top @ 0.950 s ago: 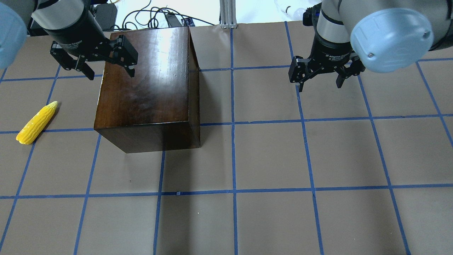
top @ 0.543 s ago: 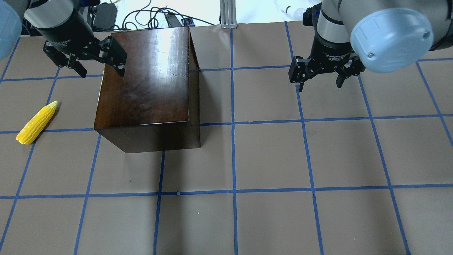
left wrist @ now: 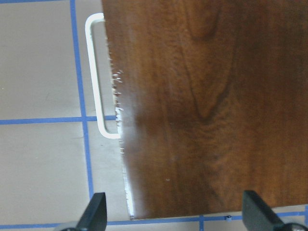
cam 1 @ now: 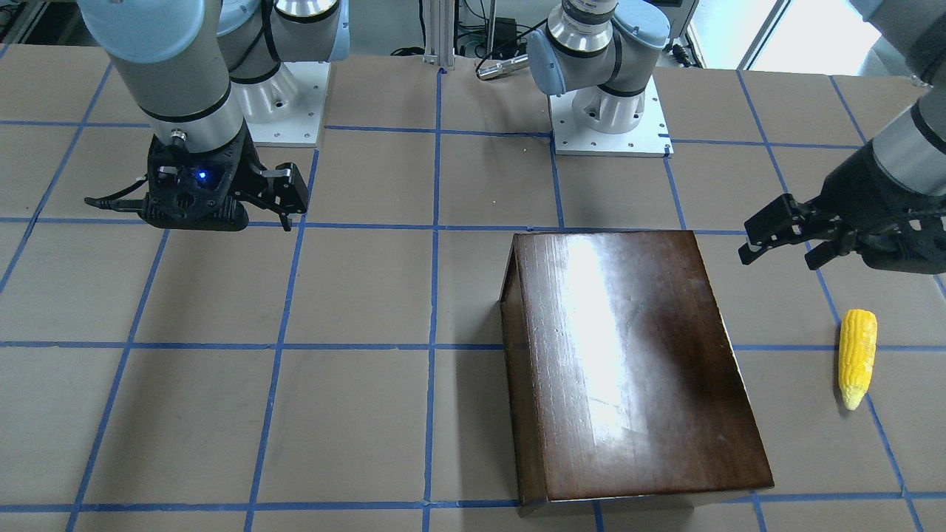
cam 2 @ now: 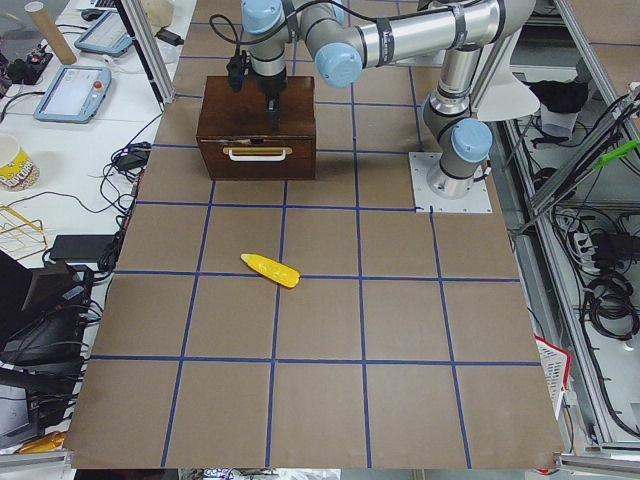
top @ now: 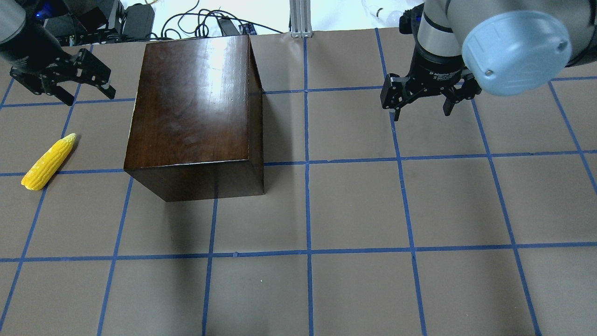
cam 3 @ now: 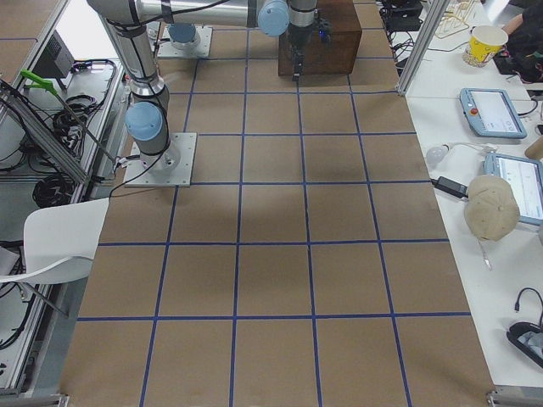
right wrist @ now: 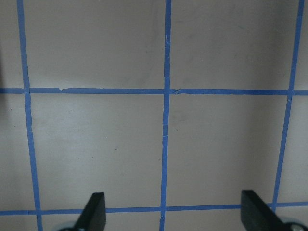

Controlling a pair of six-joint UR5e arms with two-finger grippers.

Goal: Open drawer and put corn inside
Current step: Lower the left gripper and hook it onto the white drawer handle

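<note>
Yellow, finely kernelled and tapering to a paler tip, the corn (top: 49,161) is lying flat on the table (top: 354,210), off to the left of the glossy dark wooden box (top: 196,102) and not touching it. The drawer (cam 2: 258,160) is sitting shut in the box's left-facing end, its brown front carrying a pale loop handle (left wrist: 96,77). I am watching the left hand (top: 91,95) hovering beside the box, fingers spread, holding nothing. The right hand (top: 421,112) is hanging likewise spread and empty, well apart on the box's right. White lettering (top: 440,74) on its collar is too small to read.
</note>
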